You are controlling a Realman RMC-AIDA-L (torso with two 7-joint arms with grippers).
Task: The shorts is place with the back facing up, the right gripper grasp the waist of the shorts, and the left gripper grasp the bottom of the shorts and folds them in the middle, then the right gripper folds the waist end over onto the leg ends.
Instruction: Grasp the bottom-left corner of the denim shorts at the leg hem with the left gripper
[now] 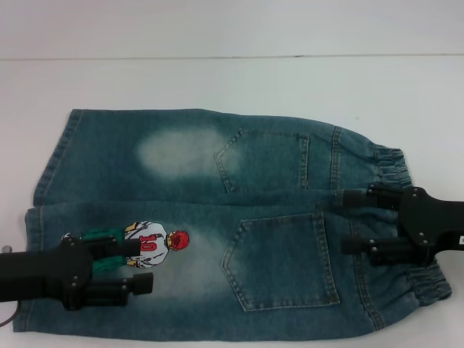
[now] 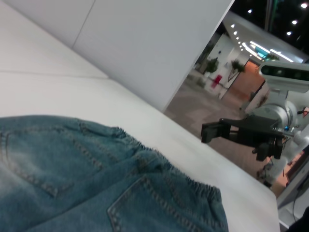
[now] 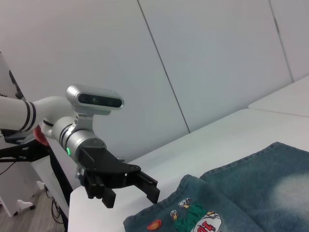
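Note:
The faded blue denim shorts [image 1: 275, 181] lie flat on the white table, back pockets up. The ruffled waist [image 1: 391, 170] points right, and the bottom of the shorts, the two leg ends [image 1: 51, 167], points left. My right gripper [image 1: 348, 222] hovers open over the near half of the waist, holding nothing. My left gripper [image 1: 141, 266] hovers open over the near leg, beside the number 10 player print [image 1: 156, 239]. The left wrist view shows the waist [image 2: 169, 169] and the right gripper [image 2: 208, 133] raised beyond it. The right wrist view shows the left gripper [image 3: 131, 193] above the printed leg [image 3: 203, 222].
The white table [image 1: 217, 80] stretches beyond the shorts to a pale wall. Its near edge runs just below the shorts. In the left wrist view the table's edge [image 2: 251, 193] drops off to an open room past the waist.

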